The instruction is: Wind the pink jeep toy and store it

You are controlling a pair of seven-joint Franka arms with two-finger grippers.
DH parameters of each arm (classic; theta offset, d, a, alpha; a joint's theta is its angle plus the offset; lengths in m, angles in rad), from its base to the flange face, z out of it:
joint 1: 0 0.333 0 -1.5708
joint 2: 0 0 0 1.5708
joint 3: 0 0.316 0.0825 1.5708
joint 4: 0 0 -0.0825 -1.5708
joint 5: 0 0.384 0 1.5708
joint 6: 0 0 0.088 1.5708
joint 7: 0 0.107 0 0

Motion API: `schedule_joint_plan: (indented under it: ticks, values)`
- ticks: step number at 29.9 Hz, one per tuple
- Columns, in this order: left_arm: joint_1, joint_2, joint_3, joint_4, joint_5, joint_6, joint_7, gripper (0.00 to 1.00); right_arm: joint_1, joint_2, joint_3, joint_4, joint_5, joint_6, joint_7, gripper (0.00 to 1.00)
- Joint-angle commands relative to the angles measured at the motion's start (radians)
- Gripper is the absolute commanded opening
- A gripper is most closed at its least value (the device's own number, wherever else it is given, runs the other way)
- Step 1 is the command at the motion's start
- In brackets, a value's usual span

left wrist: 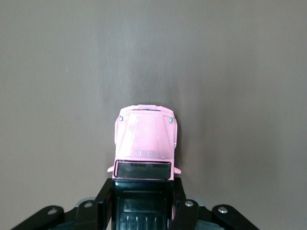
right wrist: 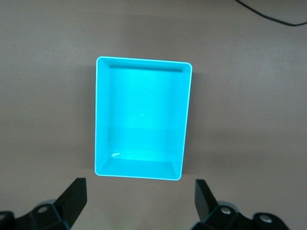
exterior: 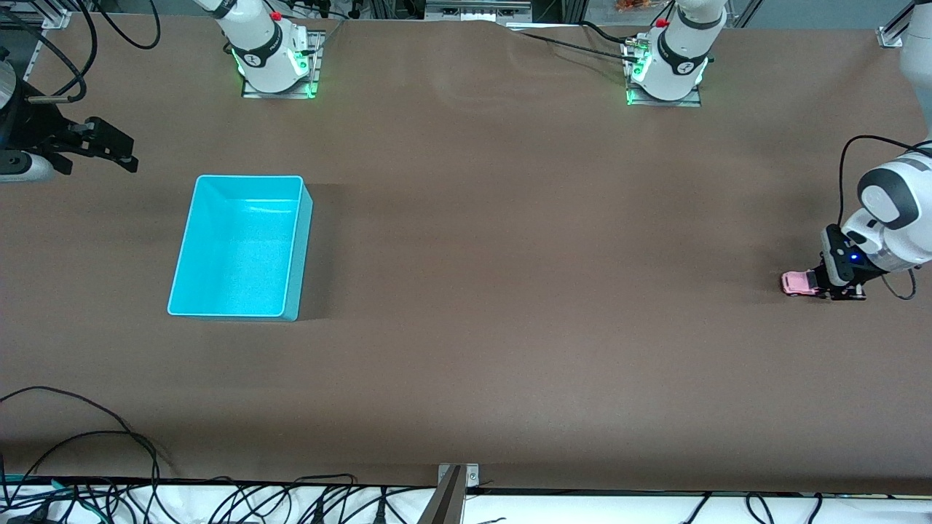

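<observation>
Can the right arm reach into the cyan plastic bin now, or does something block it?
Probably yes. The right tool hangs open above the table beside the rectangular cyan plastic bin, which is empty, and nothing lies between them. The left tool is at the other end, shut on the small pink jeep toy.

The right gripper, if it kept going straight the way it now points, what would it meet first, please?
Probably the cyan bin: the open right gripper looks down at it from above, so it would likely reach the bin's near rim or floor, though depth is unclear.
</observation>
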Motion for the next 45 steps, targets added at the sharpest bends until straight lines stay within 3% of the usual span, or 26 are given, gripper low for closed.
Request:
schedule_joint_plan:
  ticks: [1,10,13,14,15,17,22,30,45]
  values:
    - [0.034,0.104,0.009,0.014,0.016,0.004,0.042,0.25,0.0,0.005,0.002,0.019,-0.001,-0.014,0.007,1.0]
    - [0.043,0.103,0.008,0.031,0.017,-0.002,0.065,0.25,0.0,0.005,0.002,0.019,-0.001,-0.012,0.007,1.0]
    - [0.04,0.097,0.003,0.043,0.017,-0.022,0.081,0.35,0.001,0.005,0.002,0.019,-0.001,-0.012,0.007,1.0]
    - [0.037,0.095,0.003,0.049,0.017,-0.027,0.087,0.41,0.0,0.005,0.002,0.019,-0.003,-0.012,0.007,1.0]
    - [0.036,0.095,0.002,0.054,0.017,-0.034,0.091,0.55,0.001,0.005,0.002,0.019,-0.003,-0.012,0.007,1.0]
    - [0.036,0.09,-0.003,0.063,0.014,-0.053,0.092,1.0,0.0,0.005,0.002,0.019,-0.003,-0.012,0.007,1.0]
    - [0.036,0.041,-0.032,0.1,0.011,-0.169,0.078,1.0,0.0,0.005,0.002,0.019,-0.001,-0.012,0.007,1.0]
    - [0.025,0.023,-0.034,0.267,0.004,-0.439,0.039,1.0,0.001,0.005,0.002,0.019,-0.003,-0.012,0.007,1.0]
    - [-0.036,-0.044,-0.037,0.417,0.016,-0.699,-0.183,1.0,0.0,0.005,0.002,0.019,-0.001,-0.012,0.007,1.0]
